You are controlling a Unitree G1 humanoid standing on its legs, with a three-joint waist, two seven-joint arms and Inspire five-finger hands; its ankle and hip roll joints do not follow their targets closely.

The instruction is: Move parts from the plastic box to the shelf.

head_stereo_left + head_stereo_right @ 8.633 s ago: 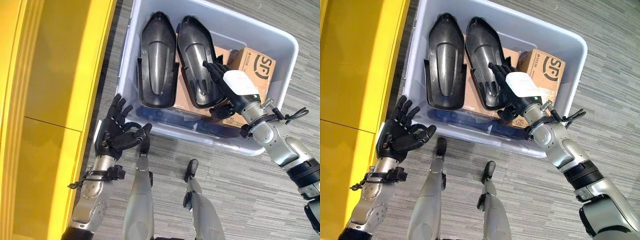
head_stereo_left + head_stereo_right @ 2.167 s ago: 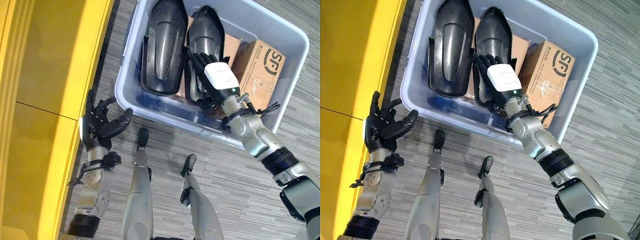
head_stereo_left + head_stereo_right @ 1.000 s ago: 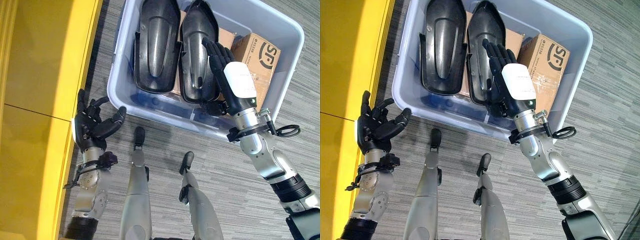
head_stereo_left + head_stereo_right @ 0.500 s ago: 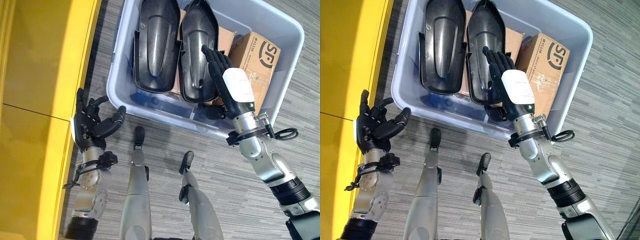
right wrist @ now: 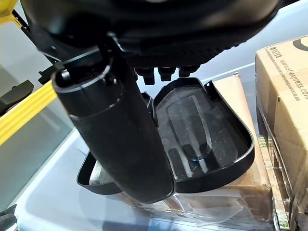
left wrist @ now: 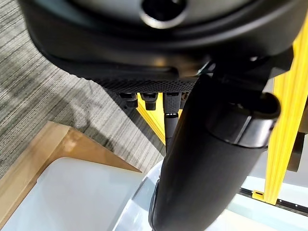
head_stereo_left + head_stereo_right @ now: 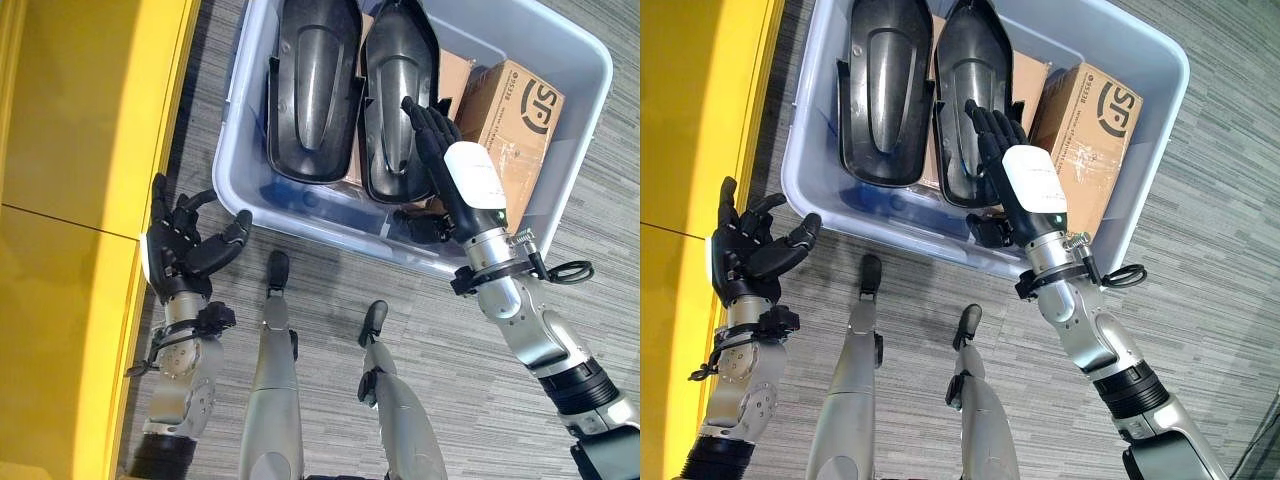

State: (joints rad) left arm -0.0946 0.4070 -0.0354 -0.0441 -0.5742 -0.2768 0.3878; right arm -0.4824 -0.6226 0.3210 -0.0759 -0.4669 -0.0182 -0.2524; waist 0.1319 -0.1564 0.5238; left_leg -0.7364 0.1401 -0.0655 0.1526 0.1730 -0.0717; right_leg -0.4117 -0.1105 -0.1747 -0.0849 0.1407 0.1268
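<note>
Left eye view: grey striped carpet (image 7: 480, 380) beside yellow shelf (image 7: 80, 110).

A cardboard box (image 7: 508, 130) crowds the plastic box's (image 7: 583, 112) right side beside the parts (image 7: 400, 90).

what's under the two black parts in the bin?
Flat brown cardboard shows beneath the two black parts in the plastic box. Whatever lies under the parts' middles is covered.

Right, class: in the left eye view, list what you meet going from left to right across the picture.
Yellow shelf → left hand → left black part → right black part → right hand → cardboard box → right wall of the plastic box.
</note>
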